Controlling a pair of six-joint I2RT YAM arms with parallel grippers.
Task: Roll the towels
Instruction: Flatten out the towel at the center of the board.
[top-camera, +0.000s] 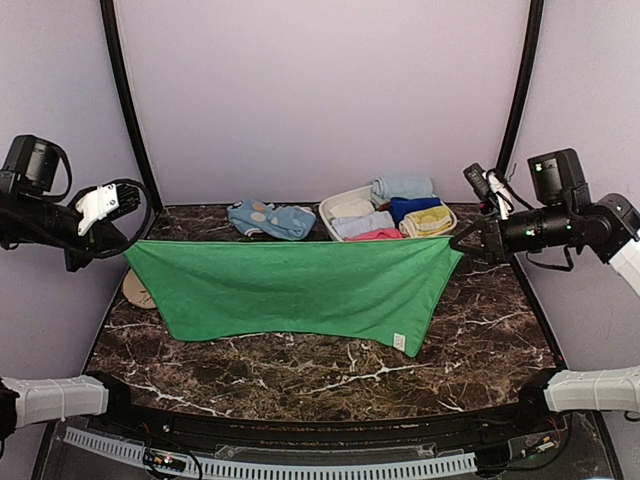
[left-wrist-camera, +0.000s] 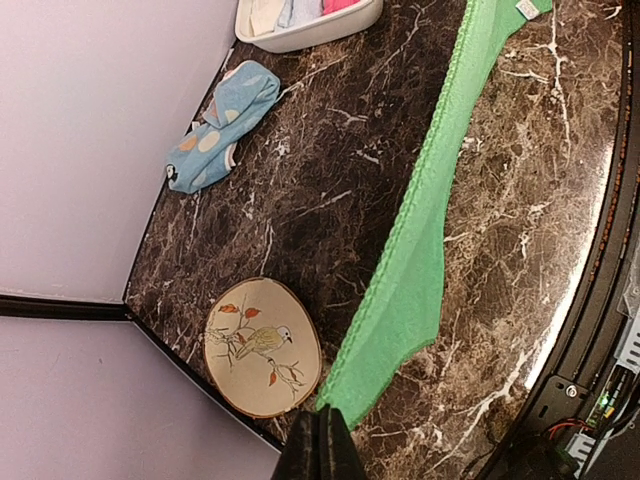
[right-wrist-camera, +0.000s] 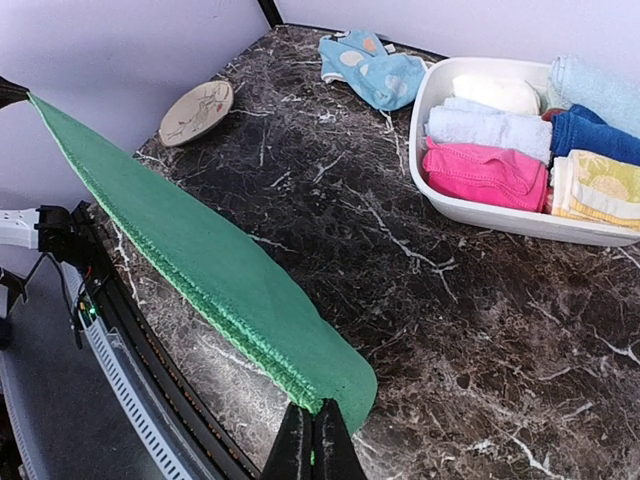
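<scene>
A plain bright green towel (top-camera: 300, 285) hangs spread wide above the marble table, held taut by its two upper corners. My left gripper (top-camera: 128, 246) is shut on the left corner, and in the left wrist view its fingertips (left-wrist-camera: 322, 440) pinch the green towel (left-wrist-camera: 420, 250). At the right corner my right gripper (top-camera: 458, 243) is shut too, its tips (right-wrist-camera: 315, 440) clamping the stitched hem of the green towel (right-wrist-camera: 200, 260). The lower edge, with a white tag (top-camera: 399, 342), droops toward the tabletop. A yellow folded towel (top-camera: 428, 222) lies in the bin.
A white bin (top-camera: 325, 215) at the back holds several folded cloths, pink, blue, white and yellow. A light blue spotted cloth (top-camera: 270, 218) lies to its left. A tan oval disc with a bird print (left-wrist-camera: 262, 345) sits near the table's left edge.
</scene>
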